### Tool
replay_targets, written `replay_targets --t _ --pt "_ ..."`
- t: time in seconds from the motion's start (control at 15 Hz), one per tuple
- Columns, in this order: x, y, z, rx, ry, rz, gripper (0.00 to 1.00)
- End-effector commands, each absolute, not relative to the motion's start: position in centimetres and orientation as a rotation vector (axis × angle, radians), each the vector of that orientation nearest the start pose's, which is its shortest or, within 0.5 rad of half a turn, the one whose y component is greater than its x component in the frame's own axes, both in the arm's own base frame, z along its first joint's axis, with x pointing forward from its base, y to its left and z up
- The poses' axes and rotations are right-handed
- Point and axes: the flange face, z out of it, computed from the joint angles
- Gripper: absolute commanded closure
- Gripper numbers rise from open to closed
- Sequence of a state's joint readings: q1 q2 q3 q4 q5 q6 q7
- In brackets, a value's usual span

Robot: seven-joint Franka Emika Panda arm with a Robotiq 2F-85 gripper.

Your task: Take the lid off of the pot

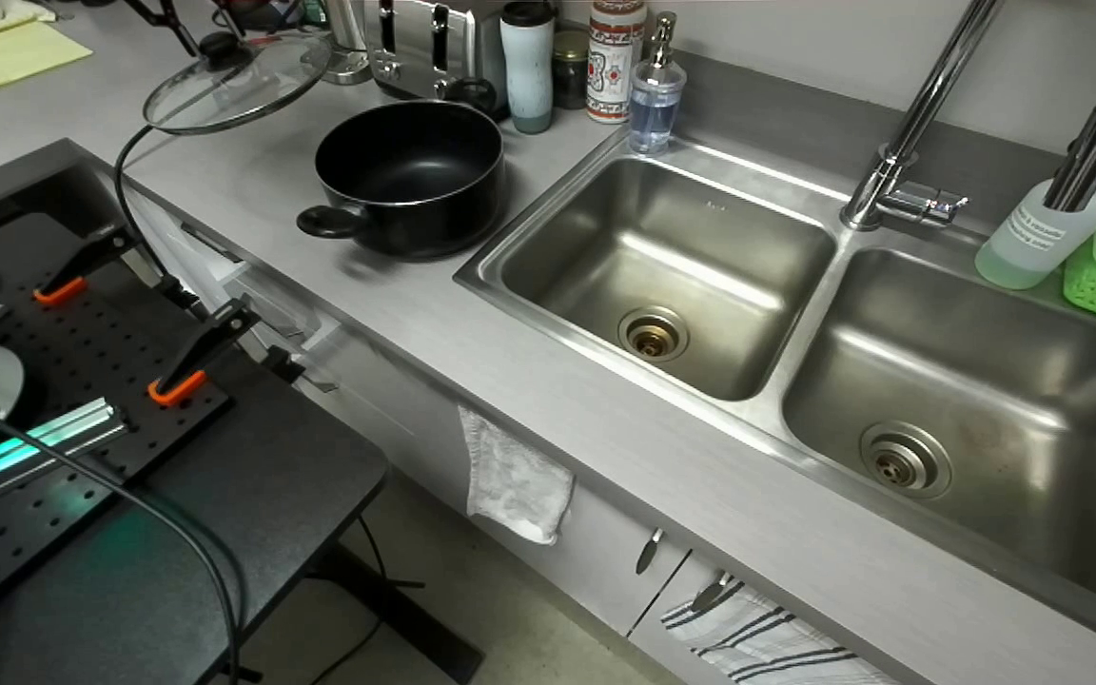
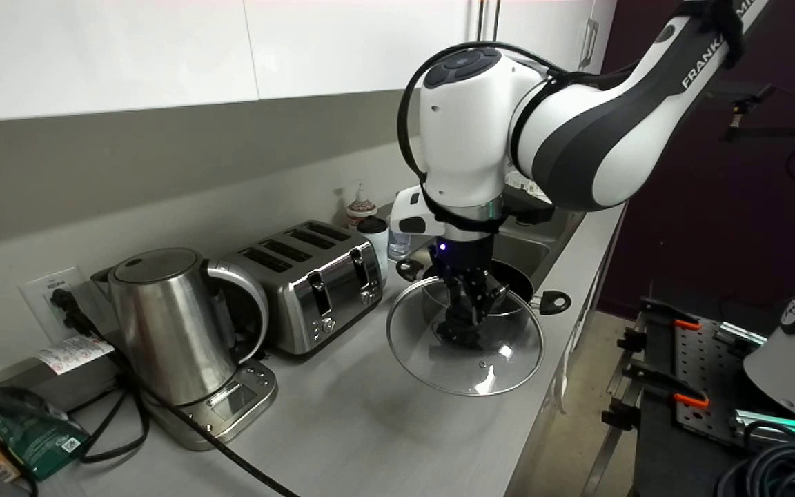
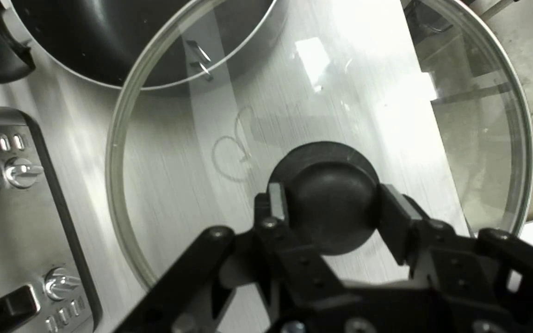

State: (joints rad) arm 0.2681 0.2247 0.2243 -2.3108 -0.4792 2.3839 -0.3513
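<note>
One knob, lower centre of the wrist view, is clasped by the gripper; the lid, likely slick, fragile, is best held there.

White cabinets hang high in an exterior view, and under them the grey wall is darker at the top and paler lower down. A grey counter runs along it. At the far side there is a dark purple wall, with little light on it. In an exterior view, the two-basin sink shows bright streaks on its steel. Below the counter are white cupboards with metal handles; a black table stands near them, over the beige floor.
</note>
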Motion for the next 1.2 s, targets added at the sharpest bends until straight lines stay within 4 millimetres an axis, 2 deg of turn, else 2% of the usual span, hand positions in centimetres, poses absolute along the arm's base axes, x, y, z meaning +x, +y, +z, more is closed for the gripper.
replay_targets --t 0.0,0.67,1.13 --pt "46.5 25.8 23.1 -2.773 -2.002 0.223 0.75" --pt "48.9 28.7 19.5 -2.693 -2.085 0.273 0.75" --pt "50.8 28.5 16.7 -2.634 -2.117 0.356 0.75"
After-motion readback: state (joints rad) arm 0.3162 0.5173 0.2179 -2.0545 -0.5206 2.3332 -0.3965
